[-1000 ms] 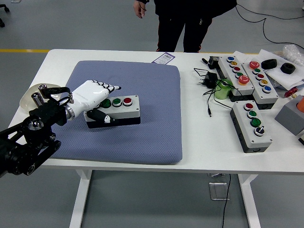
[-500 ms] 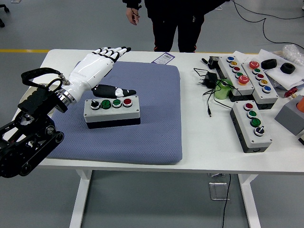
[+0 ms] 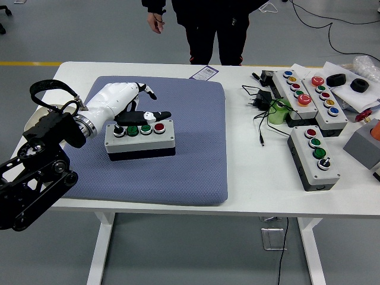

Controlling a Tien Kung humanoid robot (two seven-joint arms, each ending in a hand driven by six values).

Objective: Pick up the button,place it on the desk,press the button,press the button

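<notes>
A grey button box with a black knob, two green buttons and a red button lies on the blue mat. My left hand, white with black fingertips, hovers just behind the box's far edge. Its four fingers are curled in and hold nothing. The black thumb sticks out to the right, right behind the green and red buttons; whether it touches the box I cannot tell. The right arm is out of view.
Three more button boxes stand at the right, with a power adapter and cables beside them. A round plate lies at the left edge. A person stands at the far side, hands off the table.
My left hand rose off the box and swung back with fingers spread, then came down behind it with the fingers curled in. The box has not moved.
</notes>
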